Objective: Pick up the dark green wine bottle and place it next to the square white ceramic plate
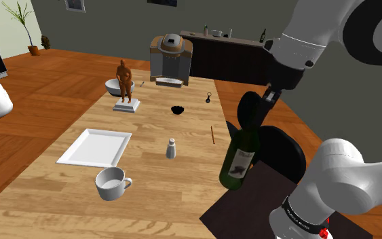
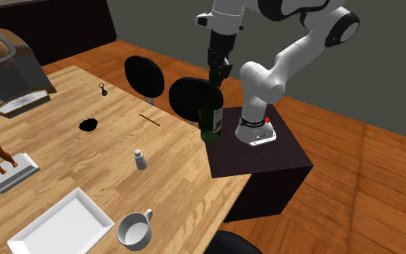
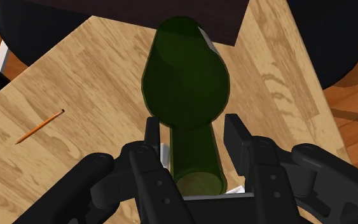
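Between bottle [image 1: 240, 159] and plate [image 1: 94, 147], one shaker [image 1: 171, 148]

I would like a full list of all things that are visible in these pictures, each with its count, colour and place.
wine bottle: 1, dark green, upright, at the table's edge by the stand
plate: 1, white, on the table near the mug
mug: 1, white, on the table
shaker: 1, pale grey, mid-table
pencil: 1, orange-brown, on the table
figurine: 1, brown, on a white base
bowl: 1, white, behind the figurine
appliance: 1, grey and brown, table's far end
chairs: at least 2, black, beside the table
table: 1, light wood
stand: 1, dark
arm: 1, white
gripper: 1, black, open around the bottle's neck
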